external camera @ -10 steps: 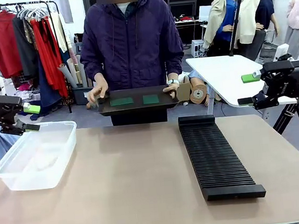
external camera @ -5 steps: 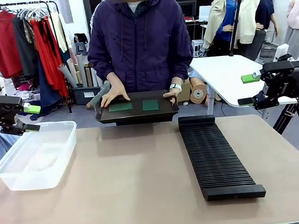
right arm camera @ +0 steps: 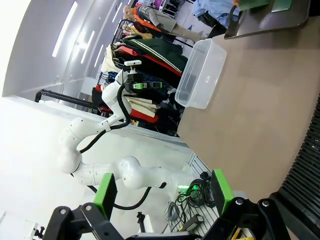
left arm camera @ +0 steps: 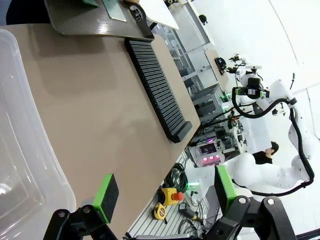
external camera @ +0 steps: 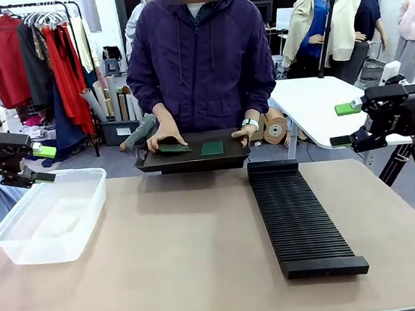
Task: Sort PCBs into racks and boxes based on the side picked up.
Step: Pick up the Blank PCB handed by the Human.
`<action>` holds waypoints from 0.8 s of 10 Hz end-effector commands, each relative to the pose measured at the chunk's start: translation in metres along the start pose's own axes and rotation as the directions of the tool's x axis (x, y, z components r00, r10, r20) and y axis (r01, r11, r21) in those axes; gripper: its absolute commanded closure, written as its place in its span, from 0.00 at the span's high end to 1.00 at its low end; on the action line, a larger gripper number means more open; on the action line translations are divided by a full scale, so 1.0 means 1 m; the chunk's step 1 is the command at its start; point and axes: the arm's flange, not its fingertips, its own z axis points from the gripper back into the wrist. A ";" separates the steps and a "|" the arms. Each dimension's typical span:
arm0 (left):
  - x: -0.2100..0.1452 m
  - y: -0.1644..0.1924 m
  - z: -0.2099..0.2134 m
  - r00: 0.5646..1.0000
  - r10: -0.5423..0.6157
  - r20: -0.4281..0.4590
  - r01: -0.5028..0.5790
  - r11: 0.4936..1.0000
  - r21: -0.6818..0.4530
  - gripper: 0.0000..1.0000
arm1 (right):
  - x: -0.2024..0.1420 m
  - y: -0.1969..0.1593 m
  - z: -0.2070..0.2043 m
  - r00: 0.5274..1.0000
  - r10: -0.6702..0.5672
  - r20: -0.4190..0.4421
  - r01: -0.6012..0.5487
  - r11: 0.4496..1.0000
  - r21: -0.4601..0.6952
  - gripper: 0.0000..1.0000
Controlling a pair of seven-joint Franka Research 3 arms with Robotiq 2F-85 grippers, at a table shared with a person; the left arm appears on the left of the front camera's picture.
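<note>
A person at the far side holds a dark tray (external camera: 193, 161) at the table's far edge, with two green PCBs on it. One hand rests on the left PCB (external camera: 172, 149); the right PCB (external camera: 211, 148) lies bare. The black slotted rack (external camera: 300, 216) lies lengthwise right of centre, and the clear box (external camera: 49, 216) stands at the left. My left gripper (external camera: 42, 164) hovers open above the box's far left corner, holding nothing. My right gripper (external camera: 344, 124) hangs open beyond the table's right side, also holding nothing. The left wrist view shows the box (left arm camera: 20, 150), rack (left arm camera: 157, 92) and tray (left arm camera: 95, 22).
A white table (external camera: 312, 106) stands behind at the right, and a clothes rail (external camera: 31, 54) at the back left. Bare tabletop (external camera: 180, 252) lies between box and rack. In the right wrist view the box (right arm camera: 200, 72) and the rack's edge (right arm camera: 305, 170) show.
The person has stepped closer and brought the tray down to the table's far edge, sliding a hand onto the left PCB. Neither arm has moved.
</note>
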 end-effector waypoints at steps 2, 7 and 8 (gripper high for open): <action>0.000 -0.001 0.001 1.000 0.004 -0.001 -0.004 1.000 -0.009 1.00 | 0.001 0.001 0.001 1.000 0.005 0.002 -0.005 1.000 0.014 1.00; 0.000 -0.001 0.001 1.000 0.004 -0.001 -0.004 1.000 -0.009 1.00 | 0.001 0.001 0.001 1.000 0.005 0.002 -0.005 1.000 0.014 1.00; 0.000 -0.001 0.001 1.000 0.004 -0.001 -0.004 1.000 -0.009 1.00 | 0.001 0.001 0.001 1.000 0.005 0.002 -0.005 1.000 0.014 1.00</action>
